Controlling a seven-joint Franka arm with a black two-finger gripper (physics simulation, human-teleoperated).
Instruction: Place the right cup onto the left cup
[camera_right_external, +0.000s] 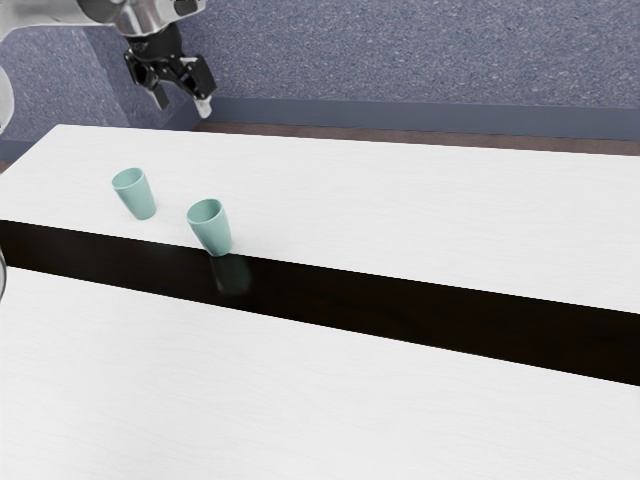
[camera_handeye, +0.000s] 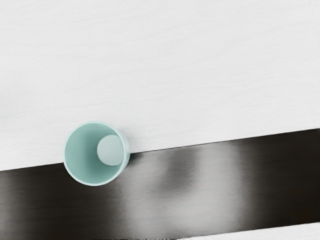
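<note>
At nine to ten o'clock in the exterior view, two cups stand apart beneath an open hand

Between ten and eleven o'clock in the exterior view, the black gripper (camera_right_external: 182, 105) is raised above the table (camera_right_external: 400, 205), its two fingers spread with nothing between them. From it, the farther cup (camera_right_external: 135, 195) sits toward seven o'clock and the nearer cup (camera_right_external: 212, 228) toward half past five. Both are pale teal, upright and mouth up. Seen from the nearer cup, the farther cup is at about ten o'clock, just beside it without touching; neither is stacked on the other.

Toward nine o'clock from the exterior view's middle, the nearer cup has its base at the edge of the dark stripe (camera_right_external: 450, 315), while the farther cup stands wholly on the white surface. Under the hand, the wrist view looks down into one open cup, down to its round bottom, beside the same stripe.
</note>
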